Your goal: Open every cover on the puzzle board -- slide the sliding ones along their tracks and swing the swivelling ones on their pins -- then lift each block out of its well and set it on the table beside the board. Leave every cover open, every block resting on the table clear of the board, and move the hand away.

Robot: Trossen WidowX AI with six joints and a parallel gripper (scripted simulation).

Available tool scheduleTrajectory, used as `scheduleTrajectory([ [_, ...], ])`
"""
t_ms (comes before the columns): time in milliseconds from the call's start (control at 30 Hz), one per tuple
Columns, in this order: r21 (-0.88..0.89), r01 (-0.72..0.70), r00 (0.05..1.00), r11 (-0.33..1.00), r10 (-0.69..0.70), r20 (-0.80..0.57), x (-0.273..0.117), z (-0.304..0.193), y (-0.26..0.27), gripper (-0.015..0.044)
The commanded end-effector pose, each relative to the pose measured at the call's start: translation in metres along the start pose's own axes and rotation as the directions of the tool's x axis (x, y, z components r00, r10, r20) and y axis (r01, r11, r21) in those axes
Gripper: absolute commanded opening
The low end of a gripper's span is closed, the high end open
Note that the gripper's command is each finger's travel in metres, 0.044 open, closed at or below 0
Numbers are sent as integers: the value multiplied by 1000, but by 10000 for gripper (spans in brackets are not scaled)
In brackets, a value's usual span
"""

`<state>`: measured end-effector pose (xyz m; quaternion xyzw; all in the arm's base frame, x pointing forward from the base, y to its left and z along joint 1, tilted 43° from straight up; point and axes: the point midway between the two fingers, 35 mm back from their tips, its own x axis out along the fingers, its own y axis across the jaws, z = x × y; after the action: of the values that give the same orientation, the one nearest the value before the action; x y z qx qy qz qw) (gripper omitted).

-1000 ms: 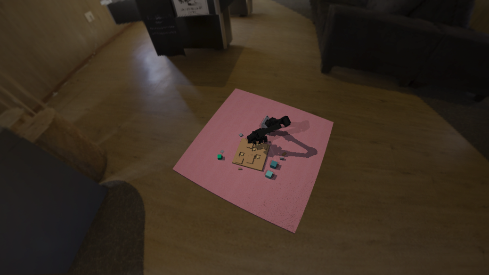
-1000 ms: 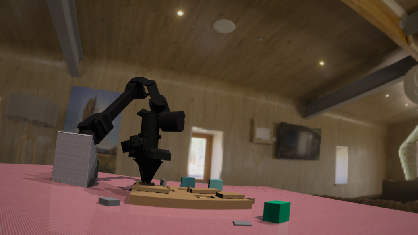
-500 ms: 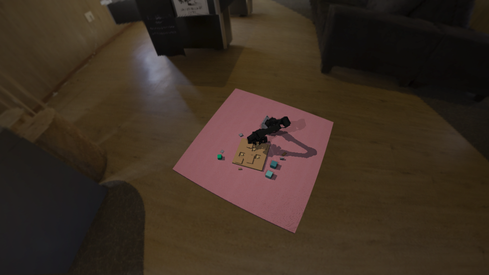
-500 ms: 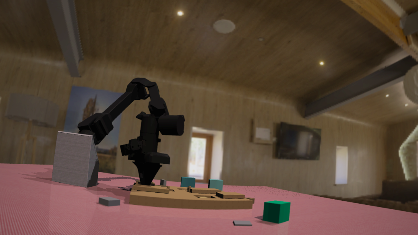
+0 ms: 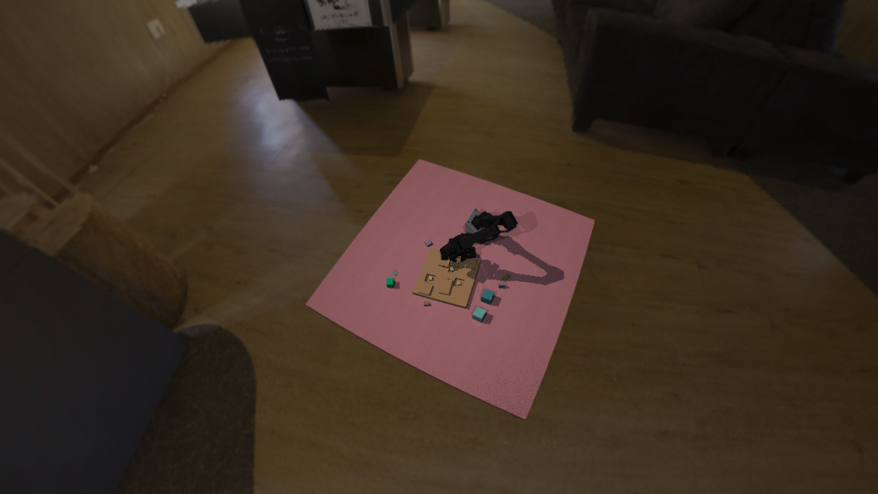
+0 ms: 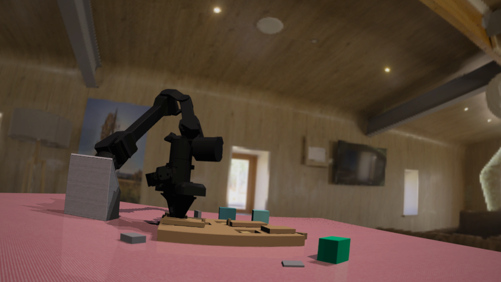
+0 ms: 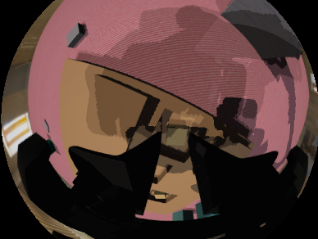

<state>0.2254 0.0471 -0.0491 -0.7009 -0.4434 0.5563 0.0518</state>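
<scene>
The tan puzzle board (image 5: 425, 267) (image 6: 231, 238) (image 7: 71, 102) lies on the pink table. Raised covers (image 6: 184, 222) (image 6: 248, 223) (image 6: 278, 229) stand beside exposed wells; some track detail is too small to tell. My gripper (image 6: 179, 216) (image 7: 174, 136) is partly open with nothing between its fingers, its tips low over the board's robot-side end. A well (image 7: 177, 136) with a pale yellowish surface shows between the tips; whether that is a block or the well floor is unclear. A green block (image 5: 390, 282) (image 6: 333, 249), a dark teal block (image 5: 487, 296) (image 6: 227, 213) and a light teal block (image 5: 479, 314) (image 6: 260, 216) rest off the board.
Small grey pieces lie around the board: one near the robot side (image 5: 428, 243) (image 6: 132, 238) (image 7: 75, 35), a flat one near the green block (image 5: 394, 271) (image 6: 292, 263), another near the teal blocks (image 5: 502, 285). Small brown pieces (image 5: 506, 277) (image 5: 426, 304) lie off the board. The grey robot base (image 6: 89, 185) stands behind.
</scene>
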Motion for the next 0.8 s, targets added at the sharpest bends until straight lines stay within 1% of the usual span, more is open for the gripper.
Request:
scheduleTrajectory([
  [0,6,6,1000,1000,-6,2,2,1,-2,144],
  [333,1,1,1000,1000,-1,1,0,0,0,80],
  [767,2,0,1000,1000,0,2,-11,0,1,80],
])
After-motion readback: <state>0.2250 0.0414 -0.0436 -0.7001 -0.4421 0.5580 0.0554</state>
